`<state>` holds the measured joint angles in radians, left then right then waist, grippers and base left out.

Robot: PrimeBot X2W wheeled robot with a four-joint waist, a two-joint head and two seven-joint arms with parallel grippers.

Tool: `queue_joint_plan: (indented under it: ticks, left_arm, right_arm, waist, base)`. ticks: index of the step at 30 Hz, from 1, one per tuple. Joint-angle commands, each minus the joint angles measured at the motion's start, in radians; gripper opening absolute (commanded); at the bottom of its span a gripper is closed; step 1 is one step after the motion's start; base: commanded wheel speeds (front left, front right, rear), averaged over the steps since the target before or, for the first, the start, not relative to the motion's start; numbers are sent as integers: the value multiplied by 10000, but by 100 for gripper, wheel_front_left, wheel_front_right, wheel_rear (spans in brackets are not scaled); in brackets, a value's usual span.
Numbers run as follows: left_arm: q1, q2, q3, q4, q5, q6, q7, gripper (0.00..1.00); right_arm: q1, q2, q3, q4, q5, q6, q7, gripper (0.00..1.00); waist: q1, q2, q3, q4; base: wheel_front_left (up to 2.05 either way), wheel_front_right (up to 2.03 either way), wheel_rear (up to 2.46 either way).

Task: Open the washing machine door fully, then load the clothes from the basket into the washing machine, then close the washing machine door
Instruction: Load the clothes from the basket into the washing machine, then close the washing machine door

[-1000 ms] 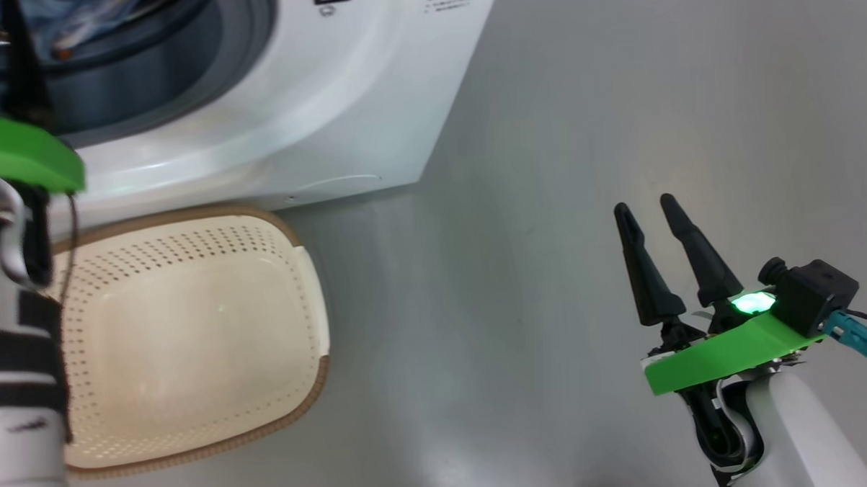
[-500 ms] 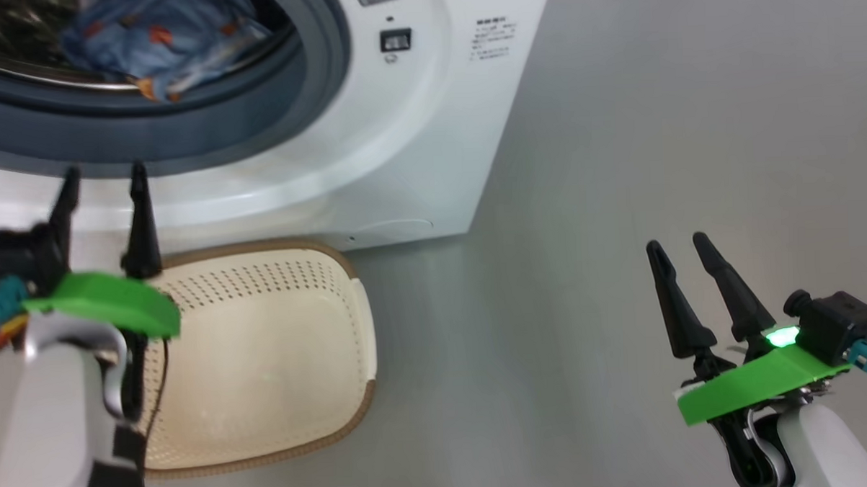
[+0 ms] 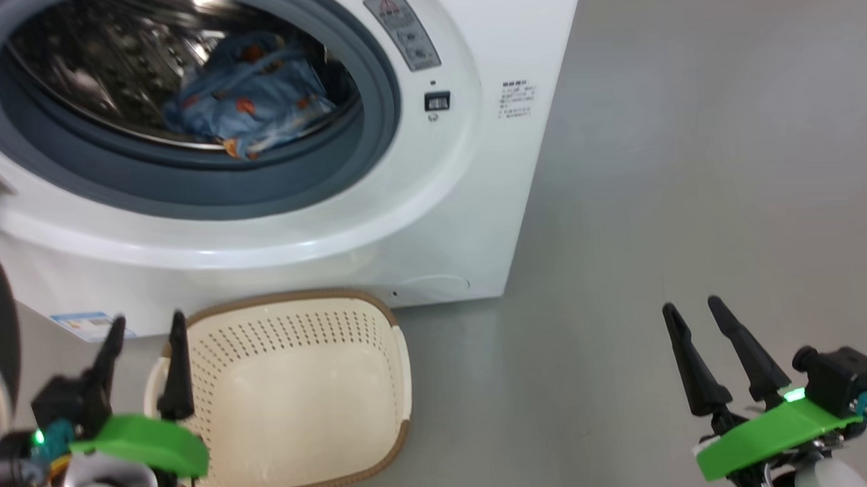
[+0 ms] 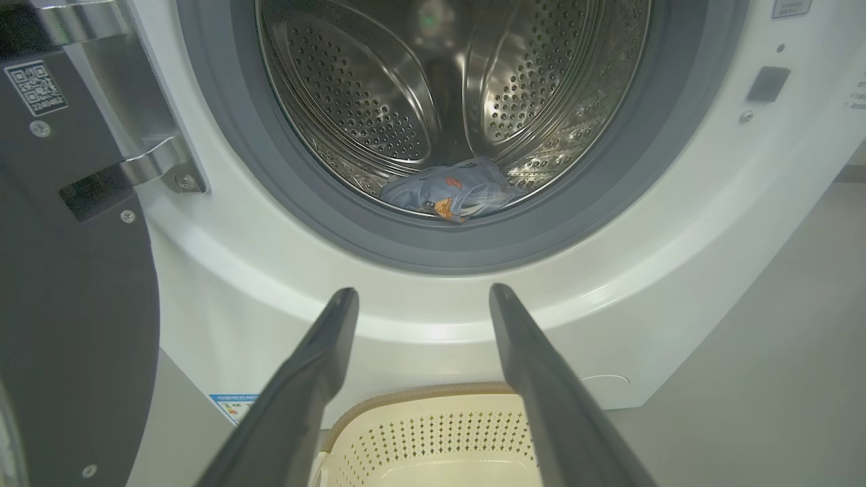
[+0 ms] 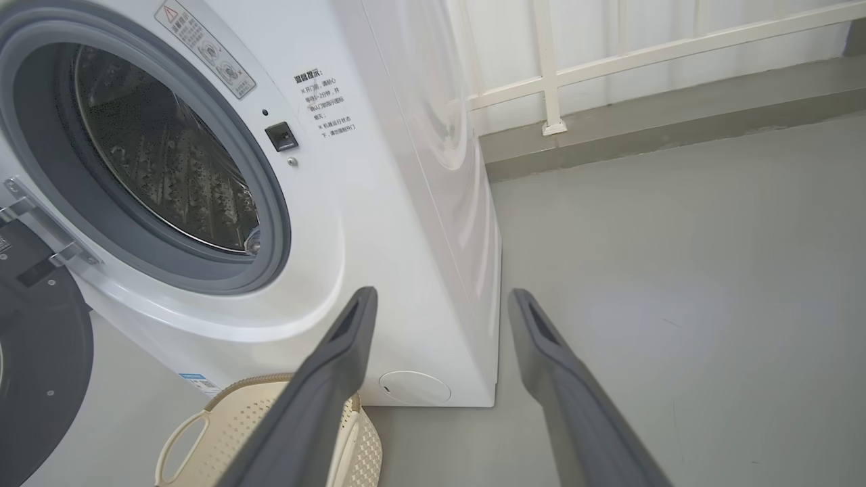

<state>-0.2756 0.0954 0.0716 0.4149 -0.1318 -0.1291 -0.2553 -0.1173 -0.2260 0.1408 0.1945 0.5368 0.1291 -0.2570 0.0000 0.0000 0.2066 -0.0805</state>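
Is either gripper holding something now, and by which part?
Nothing is held. The left gripper and the right gripper stand open and empty; the light-blue bear-print clothes lie inside the perforated steel drum.

The clothes (image 3: 255, 105) lay inside the drum (image 3: 110, 67) of the washing machine (image 3: 474, 163), near its front lip. The basket (image 3: 401, 360) sat on the floor (image 3: 690, 155) just before the machine, below the opening. The washing machine door (image 4: 67, 270) stood swung out at the machine's left. The left tool (image 3: 148, 322) hung over the basket's left rim; the right tool (image 3: 692, 306) hung well apart to the right, over the floor
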Motion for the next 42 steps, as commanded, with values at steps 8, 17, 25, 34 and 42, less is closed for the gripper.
queue_joint_plan:
  ticks: [8,17,25,34,42]
  left_arm:
    - [1547,15,506,-1149,-289,-15,-65,100]
    - [2761,-134,727,-1910,-301,-15,-65,100]
    - [3380,-203,734,-2301,-250,-15,-65,100]
    - [3366,-236,768,-2337,-229,-15,-65,100]
    - [3320,-212,718,-2352,-198,-15,-65,100]
  right_arm:
    - [845,-244,-12,-242,-56,16,-48,100]
    - [1536,-262,-285,-230,-61,16,-48,100]
    - [1872,-247,-463,-271,-69,16,-48,100]
    - [1841,-173,-467,-316,-97,16,-48,100]
    - [1880,-141,-480,-326,-93,16,-48,100]
  waist:
    - [0,0,-1111,295]
    - [0,0,-1611,284]
    - [0,0,-1807,317]
    - [0,0,-1858,301]
    - [0,0,-1867,360]
  base:
    - [0,0,0]
    - [0,0,0]
    - [0,0,0]
    - [0,0,0]
    - [0,0,0]
